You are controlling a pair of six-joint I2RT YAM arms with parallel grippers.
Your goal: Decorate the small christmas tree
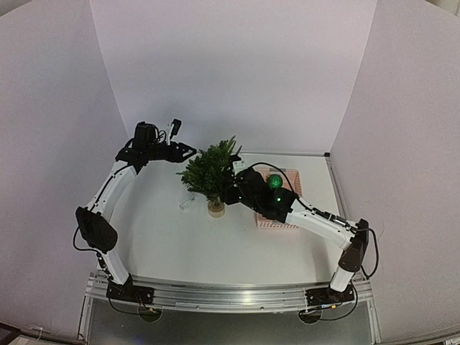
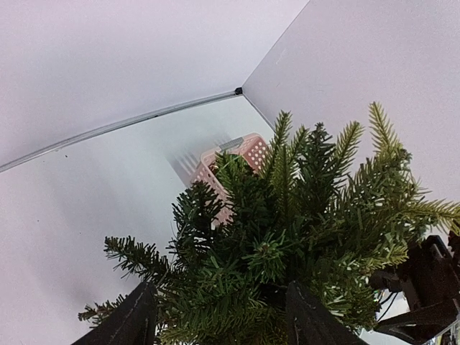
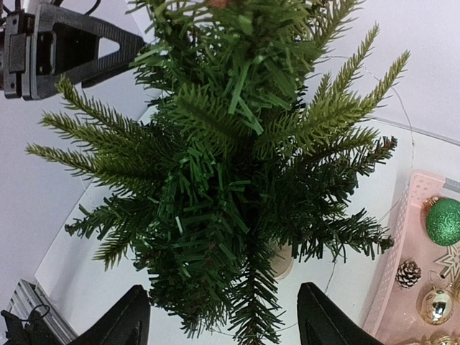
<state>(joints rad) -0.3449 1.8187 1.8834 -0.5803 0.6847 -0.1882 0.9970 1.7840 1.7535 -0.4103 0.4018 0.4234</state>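
The small christmas tree [image 1: 213, 172] stands upright mid-table on its pale round base [image 1: 216, 208]. My left gripper [image 1: 184, 150] hovers at the tree's upper left, open, and in the left wrist view the tree [image 2: 287, 237] fills the space ahead of the left gripper [image 2: 219, 323]. My right gripper [image 1: 230, 191] is low on the tree's right side, open. In the right wrist view the branches [image 3: 230, 144] hang between the spread fingers of the right gripper [image 3: 226, 320], with the base [image 3: 284, 262] behind. A thin wire [image 3: 411, 154] trails off the tree.
A pink basket [image 1: 269, 221] sits right of the tree, partly under my right arm, holding a green ball [image 3: 445, 221], a pine cone [image 3: 408, 273] and a gold ball [image 3: 436, 305]. A small clear object [image 1: 185, 203] lies left of the base. White walls enclose the table.
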